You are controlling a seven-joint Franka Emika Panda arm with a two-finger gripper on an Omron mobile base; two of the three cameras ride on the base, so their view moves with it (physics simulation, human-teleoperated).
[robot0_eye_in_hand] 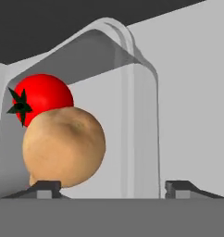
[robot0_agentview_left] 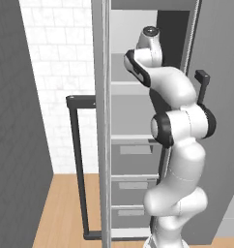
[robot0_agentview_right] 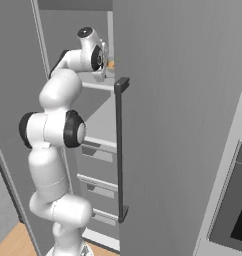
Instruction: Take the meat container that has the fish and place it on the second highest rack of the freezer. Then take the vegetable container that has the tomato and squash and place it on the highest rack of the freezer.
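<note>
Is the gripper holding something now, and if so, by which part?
Nothing is held. The gripper is open, its fingertips apart on either side of the right wall of the clear-grey vegetable tray holding a red tomato and tan squash.

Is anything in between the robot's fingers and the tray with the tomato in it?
Nothing visible. In the hand view the vegetable container sits right in front of the open gripper, with the tomato and squash inside. Its right wall lies between the two fingertips, with no other object in the gap.
</note>
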